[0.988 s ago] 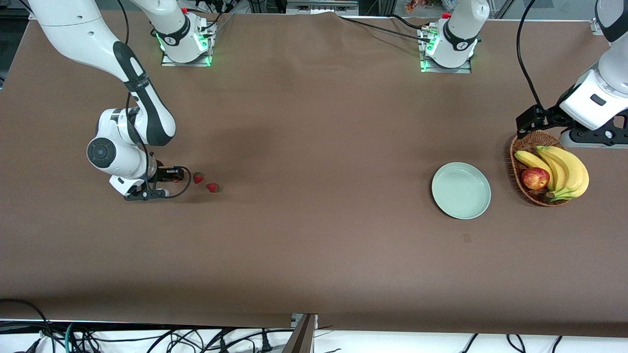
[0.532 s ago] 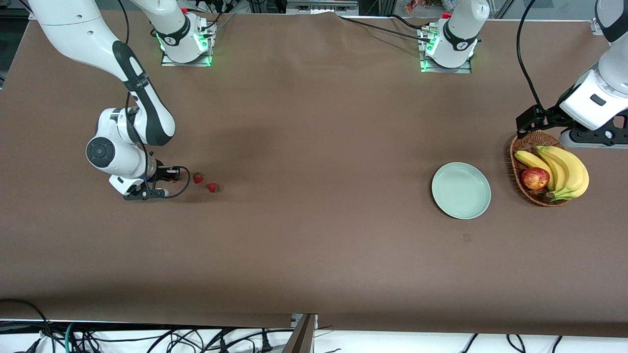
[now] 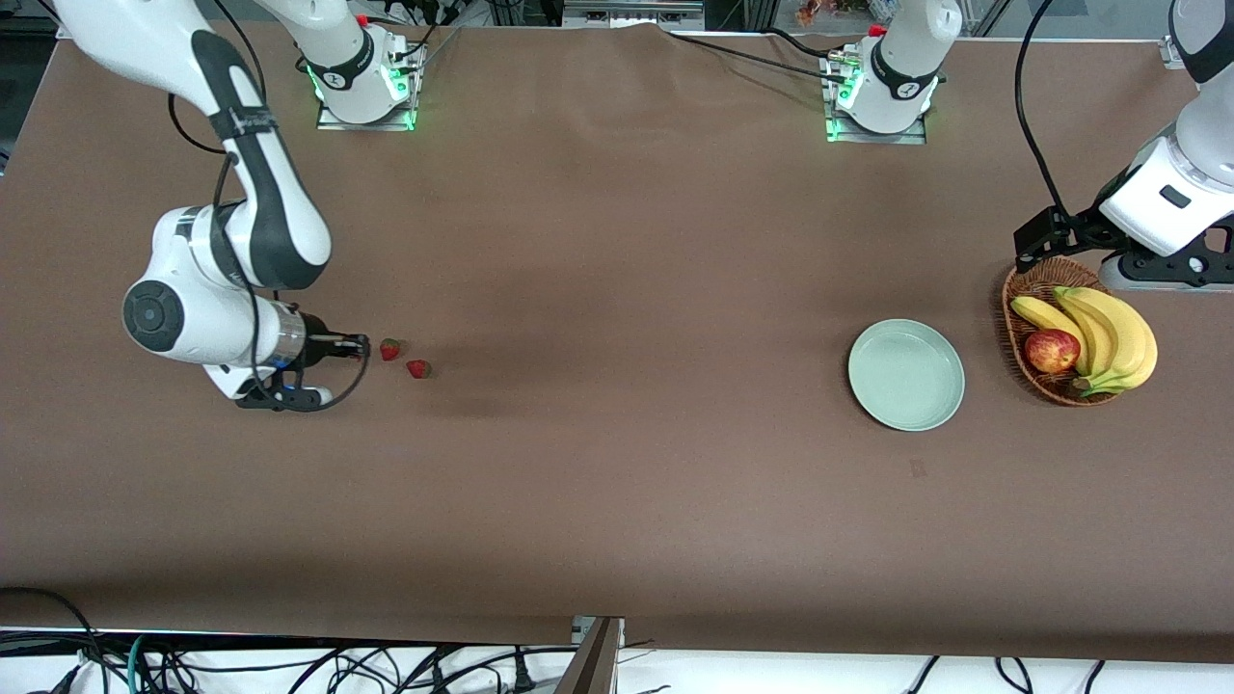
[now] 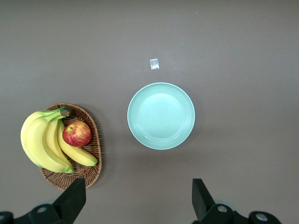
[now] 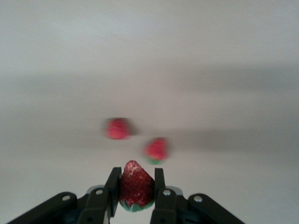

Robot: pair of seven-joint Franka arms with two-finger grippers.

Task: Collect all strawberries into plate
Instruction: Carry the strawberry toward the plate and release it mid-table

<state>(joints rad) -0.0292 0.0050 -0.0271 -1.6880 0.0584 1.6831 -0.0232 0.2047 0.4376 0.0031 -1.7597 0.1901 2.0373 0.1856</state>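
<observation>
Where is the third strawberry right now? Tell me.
The third strawberry is clamped in the right end effector, toward the right arm's end of the table, beside the two loose strawberries.

A high front camera looked down across the tabletop [image 3: 617,289] toward both robot bases. The left wrist camera faced straight down from well above the plate [image 4: 161,115], also seen in front. The right wrist camera looked low and close past its hand [image 5: 136,196].

Right gripper [image 3: 359,345] is lifting off surface [image 3: 617,463] with 1 strawberry [image 5: 136,186] clamped, right arm swinging outward, rising.
</observation>
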